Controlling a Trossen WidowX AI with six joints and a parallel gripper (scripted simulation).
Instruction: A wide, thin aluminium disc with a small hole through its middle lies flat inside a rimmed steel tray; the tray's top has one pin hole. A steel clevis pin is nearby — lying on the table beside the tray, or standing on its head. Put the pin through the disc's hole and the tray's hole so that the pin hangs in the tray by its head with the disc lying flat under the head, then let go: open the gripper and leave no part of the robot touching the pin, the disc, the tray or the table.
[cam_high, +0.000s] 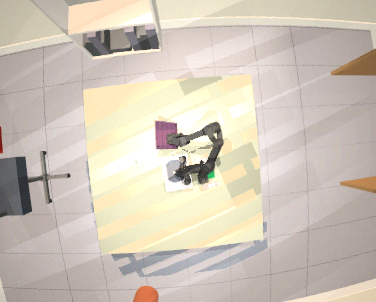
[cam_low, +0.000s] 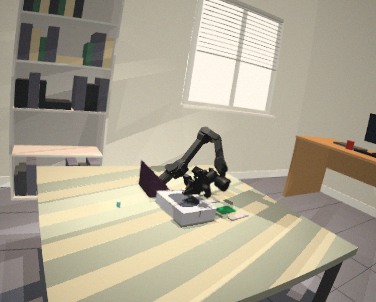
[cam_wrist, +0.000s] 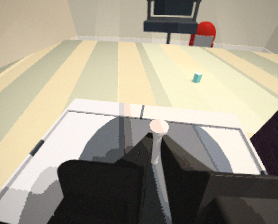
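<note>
The claw (cam_high: 176, 175) (cam_low: 189, 194) (cam_wrist: 156, 137) is nearly closed, gripping the pin (cam_wrist: 159, 127) above the tray (cam_high: 172, 189) (cam_low: 194, 217) (cam_wrist: 65, 131) on the worktop (cam_high: 150, 220) (cam_low: 150, 255) (cam_wrist: 100, 75); no writing is legible.

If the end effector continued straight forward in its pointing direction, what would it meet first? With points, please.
Probably the disc (cam_high: 173, 170) (cam_wrist: 100, 142) inside the tray (cam_low: 194, 218) (cam_wrist: 95, 106): the end effector (cam_wrist: 156, 137), shut on the pin (cam_wrist: 159, 127), points down and forward over it. The remaining gap is unclear.
</note>
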